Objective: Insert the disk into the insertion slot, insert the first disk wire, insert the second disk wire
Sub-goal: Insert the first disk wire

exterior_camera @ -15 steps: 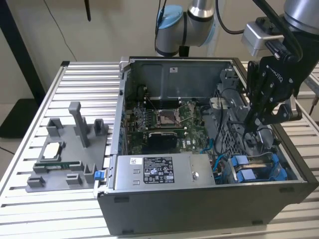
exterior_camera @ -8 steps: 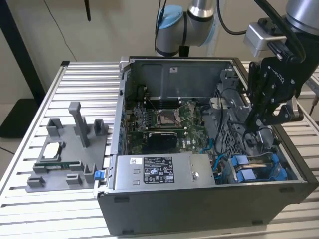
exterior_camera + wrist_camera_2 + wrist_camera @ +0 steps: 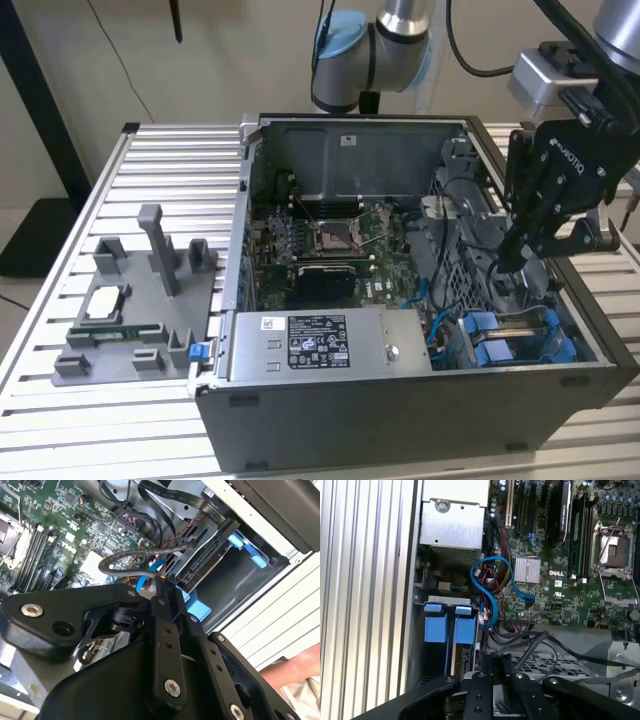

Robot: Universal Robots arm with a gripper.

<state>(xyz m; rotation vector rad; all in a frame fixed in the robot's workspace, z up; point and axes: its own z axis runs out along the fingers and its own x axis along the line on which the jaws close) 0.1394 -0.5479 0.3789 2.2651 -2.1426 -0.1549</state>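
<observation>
Blue cable loops in first wrist view; exterior view shows the hand.

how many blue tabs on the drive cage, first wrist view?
2, side by side: one blue tab by the case wall, the other blue tab beside the blue cable. More may be hidden.

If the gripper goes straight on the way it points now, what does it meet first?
Probably the black looped wire just ahead of the gripper; the disk lies behind it, rear edge facing. Depth is unclear.
</observation>
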